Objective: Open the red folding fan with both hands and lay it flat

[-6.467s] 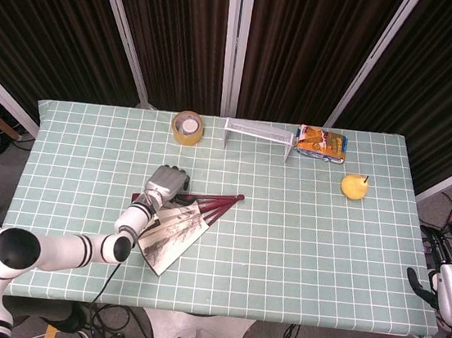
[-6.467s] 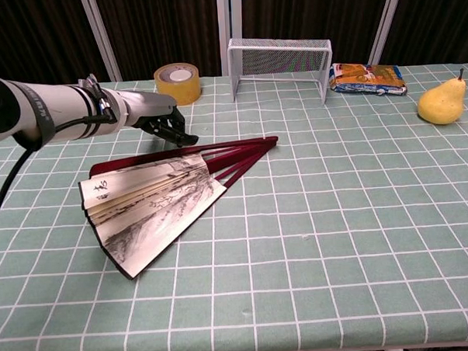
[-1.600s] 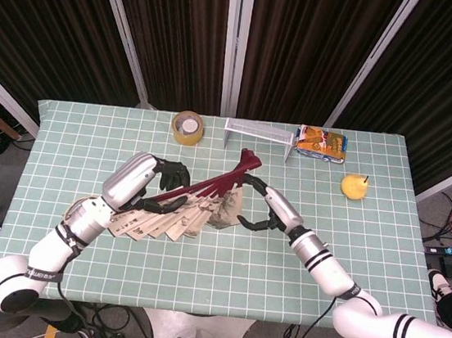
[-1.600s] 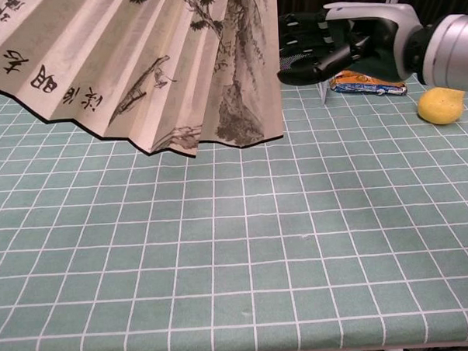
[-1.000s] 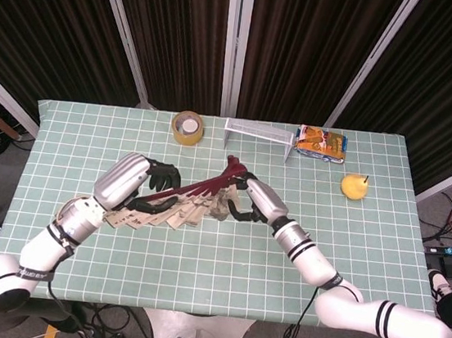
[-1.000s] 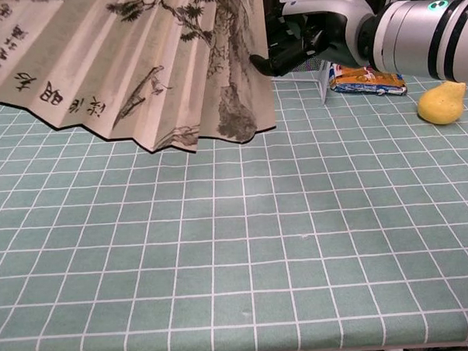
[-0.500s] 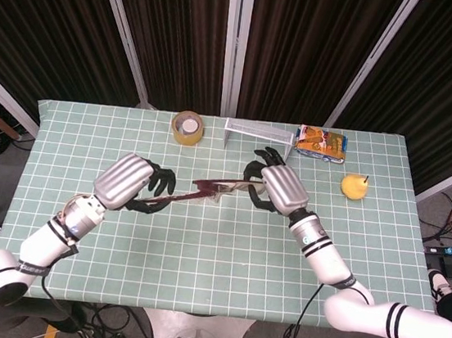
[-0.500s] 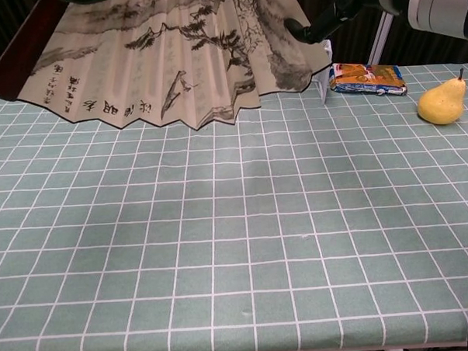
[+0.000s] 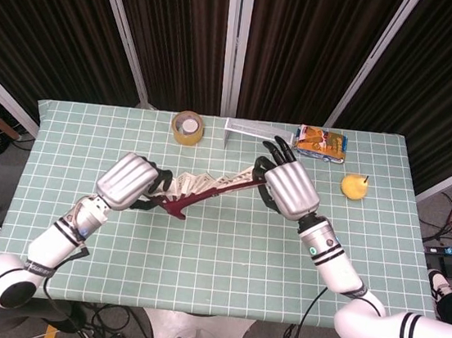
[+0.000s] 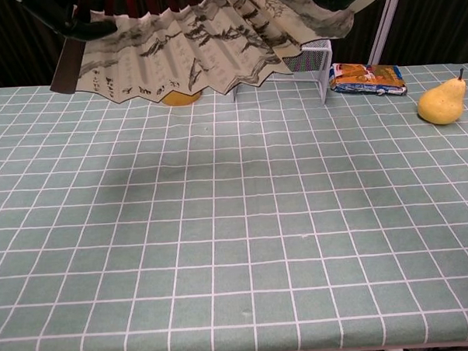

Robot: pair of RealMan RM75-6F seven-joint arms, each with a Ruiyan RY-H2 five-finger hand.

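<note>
Hands meet over the middle of the green gridded table (image 9: 221,276) as the red folding fan (image 10: 205,56) hangs spread in the air between them, well clear of the cloth. The left hand (image 9: 130,180) grips one outer rib at the fan's left end, fingers curled around it; the right hand (image 9: 288,186) holds the opposite end, fingers wrapped around the other outer rib. Seen from the chest camera, the painted leaf is fanned wide, pleats showing ink landscape and script, its lower edge hovering in front of the tape roll (image 9: 187,126) and wire rack (image 10: 310,59). Opening looks largely accomplished; what appears to remain is lowering the fan and setting it flat on the table. A pear (image 10: 440,100) and snack packet (image 10: 367,78) sit far right, apart from the action.
</note>
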